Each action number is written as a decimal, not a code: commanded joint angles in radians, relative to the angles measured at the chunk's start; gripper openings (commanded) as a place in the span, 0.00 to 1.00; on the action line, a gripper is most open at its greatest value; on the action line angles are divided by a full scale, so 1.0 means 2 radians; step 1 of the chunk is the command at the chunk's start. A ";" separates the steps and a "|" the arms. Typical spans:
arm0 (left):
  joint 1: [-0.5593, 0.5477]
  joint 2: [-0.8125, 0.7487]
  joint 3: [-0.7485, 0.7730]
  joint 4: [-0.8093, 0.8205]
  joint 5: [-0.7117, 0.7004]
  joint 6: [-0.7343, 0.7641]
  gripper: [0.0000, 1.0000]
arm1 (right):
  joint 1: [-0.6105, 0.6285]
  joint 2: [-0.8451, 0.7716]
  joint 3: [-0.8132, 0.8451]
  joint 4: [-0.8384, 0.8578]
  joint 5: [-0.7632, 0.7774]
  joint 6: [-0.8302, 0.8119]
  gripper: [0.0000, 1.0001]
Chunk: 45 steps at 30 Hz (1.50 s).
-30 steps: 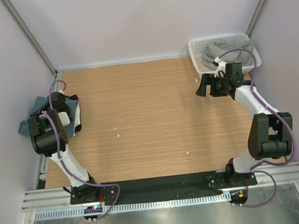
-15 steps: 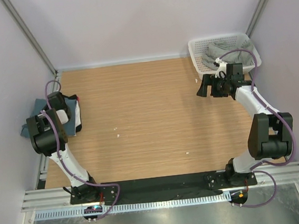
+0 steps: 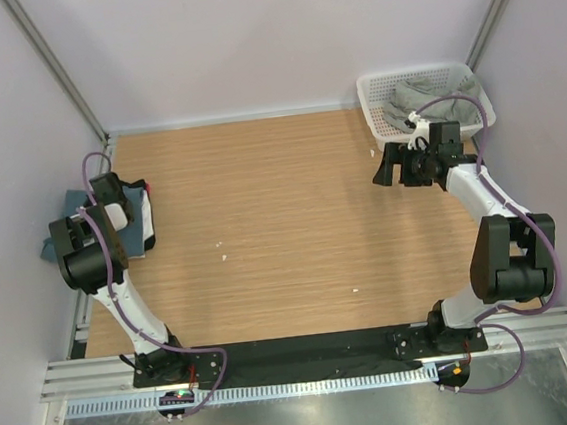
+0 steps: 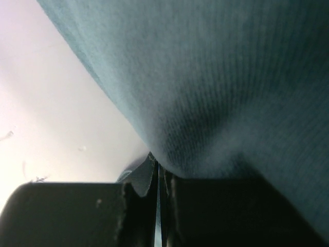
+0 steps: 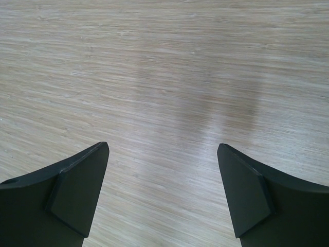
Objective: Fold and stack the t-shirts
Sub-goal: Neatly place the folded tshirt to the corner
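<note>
A pile of folded t-shirts lies at the table's left edge, with the slate-blue t-shirt (image 3: 69, 201) on top and a black edge (image 3: 148, 242) showing at its near right. My left gripper (image 3: 98, 184) is down on this pile. In the left wrist view the slate-blue cloth (image 4: 226, 87) fills the upper right of the frame and a fold of it sits between the nearly closed jaws of my left gripper (image 4: 158, 170). The grey-green t-shirt (image 3: 423, 94) lies crumpled in the white mesh basket (image 3: 371, 99). My right gripper (image 3: 385, 166) is open and empty over bare wood (image 5: 162, 146).
The basket stands at the far right corner, just behind my right arm. The wall is close on the left of the pile. A few small white specks (image 3: 220, 245) lie on the wooden tabletop (image 3: 285, 222).
My left gripper has moved a little lower over the pile. The right arm has not moved.
</note>
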 commanded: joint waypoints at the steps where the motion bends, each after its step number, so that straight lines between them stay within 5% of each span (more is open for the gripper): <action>1: 0.004 -0.020 0.009 -0.053 0.003 -0.052 0.00 | -0.005 -0.023 -0.004 0.015 -0.007 -0.006 0.93; 17: -0.065 -0.174 0.189 -0.234 -0.020 -0.102 0.00 | -0.006 -0.017 -0.018 0.051 -0.007 0.008 0.95; 23: -0.075 -0.172 0.340 -0.457 0.177 -0.309 0.00 | -0.009 -0.014 0.012 0.053 0.027 -0.014 0.98; 26: -0.074 -0.162 0.402 -0.509 0.303 -0.383 0.09 | -0.009 -0.013 0.045 0.042 0.035 -0.024 0.99; 27: -0.072 -0.158 0.437 -0.525 0.404 -0.411 0.28 | -0.009 -0.013 0.052 0.028 0.039 -0.039 0.99; 29: -0.072 -0.151 0.460 -0.543 0.480 -0.442 0.56 | -0.010 -0.008 0.068 0.009 0.053 -0.045 1.00; 30: -0.071 -0.149 0.471 -0.540 0.515 -0.460 0.89 | -0.009 -0.008 0.076 -0.003 0.071 -0.048 1.00; 31: -0.072 -0.145 0.477 -0.536 0.543 -0.477 0.99 | -0.009 -0.010 0.078 -0.006 0.082 -0.054 1.00; 36: -0.071 -0.119 0.485 -0.525 0.687 -0.551 0.99 | -0.009 -0.017 0.126 -0.060 0.180 -0.048 1.00; 39: -0.078 -0.125 0.426 -0.507 0.739 -0.590 1.00 | -0.007 0.022 0.239 -0.240 0.270 -0.041 1.00; 45: -0.108 -0.150 0.329 -0.484 0.715 -0.586 1.00 | -0.007 0.039 0.277 -0.255 0.343 -0.034 1.00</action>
